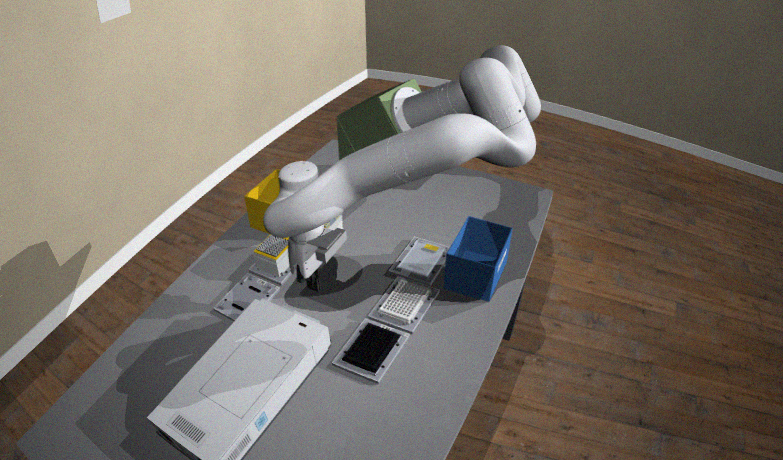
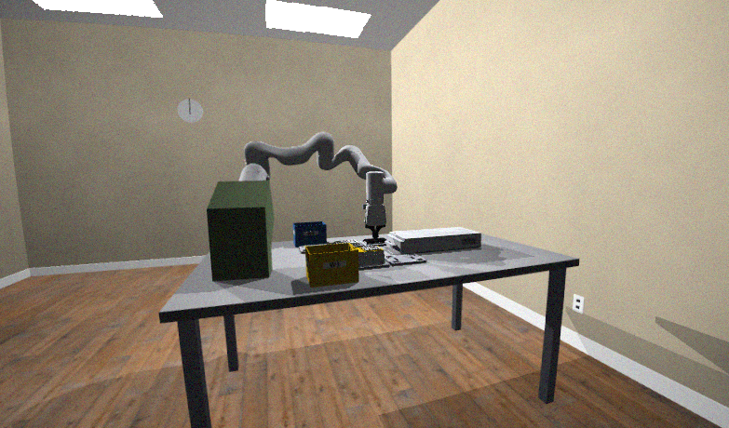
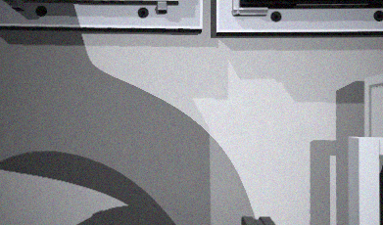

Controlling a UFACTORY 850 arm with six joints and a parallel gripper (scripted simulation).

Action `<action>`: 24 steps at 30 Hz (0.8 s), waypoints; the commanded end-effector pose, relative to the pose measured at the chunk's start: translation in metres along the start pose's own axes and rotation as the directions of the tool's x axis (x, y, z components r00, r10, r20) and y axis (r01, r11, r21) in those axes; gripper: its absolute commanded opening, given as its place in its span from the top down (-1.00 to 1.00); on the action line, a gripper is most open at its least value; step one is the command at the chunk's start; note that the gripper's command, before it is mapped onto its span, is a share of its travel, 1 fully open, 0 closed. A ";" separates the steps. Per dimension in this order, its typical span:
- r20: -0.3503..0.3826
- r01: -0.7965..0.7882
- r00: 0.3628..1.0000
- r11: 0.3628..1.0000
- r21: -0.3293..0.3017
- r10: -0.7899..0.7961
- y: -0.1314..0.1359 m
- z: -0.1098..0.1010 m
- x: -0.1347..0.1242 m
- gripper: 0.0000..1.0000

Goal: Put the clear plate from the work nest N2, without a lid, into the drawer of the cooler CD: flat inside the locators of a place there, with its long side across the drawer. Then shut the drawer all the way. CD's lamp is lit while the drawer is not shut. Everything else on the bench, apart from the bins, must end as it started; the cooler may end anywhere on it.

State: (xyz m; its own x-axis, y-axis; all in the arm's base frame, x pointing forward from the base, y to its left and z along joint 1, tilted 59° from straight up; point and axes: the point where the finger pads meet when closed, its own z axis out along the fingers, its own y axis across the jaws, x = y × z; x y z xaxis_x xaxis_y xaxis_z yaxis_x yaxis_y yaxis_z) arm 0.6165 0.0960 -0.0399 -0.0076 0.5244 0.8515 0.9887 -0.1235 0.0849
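The clear plate is out of view or not identifiable—the markings that would single out N2 are too small to read. The cooler stands on the desk; its lamp is dark, indicating that the drawer is shut, and its contents are hidden. The tool points downward above the desk, near the cooler's handle end, with its fingers pressed together and nothing between them. Beside that end lies a slotted nest, adjoining the tip rack's holder. The tip rack is white with a yellow top edge. Across from these, three nests form a row: one bears a black plate, the middle one a white plate, and the third a pale plate with a yellow mark. A blue bin stands upright beside the third nest. A yellow bin stands beyond the tip rack. The arm extends from a green block—its round flange is fixed to the block's side.
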 end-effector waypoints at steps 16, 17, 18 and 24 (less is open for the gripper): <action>0.000 0.000 1.000 1.000 -0.001 0.000 0.001 -0.028 0.000 1.00; 0.000 0.000 1.000 1.000 -0.001 0.000 0.001 -0.029 0.000 1.00; 0.000 0.000 1.000 1.000 -0.001 0.000 0.001 -0.031 0.000 1.00; 0.000 0.000 1.000 1.000 -0.001 0.000 0.001 -0.041 0.000 1.00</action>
State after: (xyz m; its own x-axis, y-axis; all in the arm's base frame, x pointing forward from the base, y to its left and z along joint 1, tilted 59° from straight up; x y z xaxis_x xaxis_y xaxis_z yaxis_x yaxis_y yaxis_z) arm 0.6110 0.0651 -0.0209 -0.0076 0.5244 0.8514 0.9887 -0.1235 0.0849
